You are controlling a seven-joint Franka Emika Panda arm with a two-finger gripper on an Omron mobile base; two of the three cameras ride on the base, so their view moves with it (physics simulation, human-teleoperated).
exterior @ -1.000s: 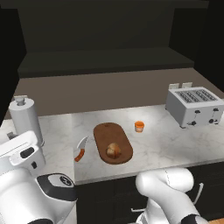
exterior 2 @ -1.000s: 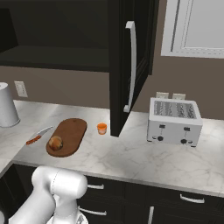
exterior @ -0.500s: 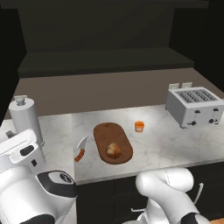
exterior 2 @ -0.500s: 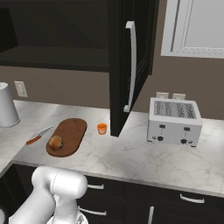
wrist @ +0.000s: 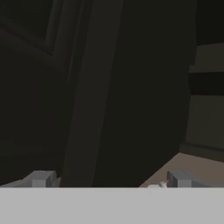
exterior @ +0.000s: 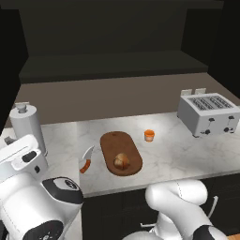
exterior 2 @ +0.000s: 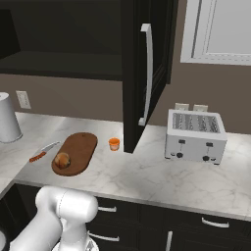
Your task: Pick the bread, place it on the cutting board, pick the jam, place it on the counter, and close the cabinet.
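Hand view: gripper fingertips wide apart, nothing between them, right up against black cabinet door panel. Contact w/ door unclear, too dark.
Counter: bread on near end of cutting board. Knife at board's 9 o'clock. Jam at board's 2 o'clock, beside open door. Toaster far right.

On my counter the bread sits on the cutting board's near end. The knife lies left of the board, the jam right of it, the toaster further right, by the back edge.
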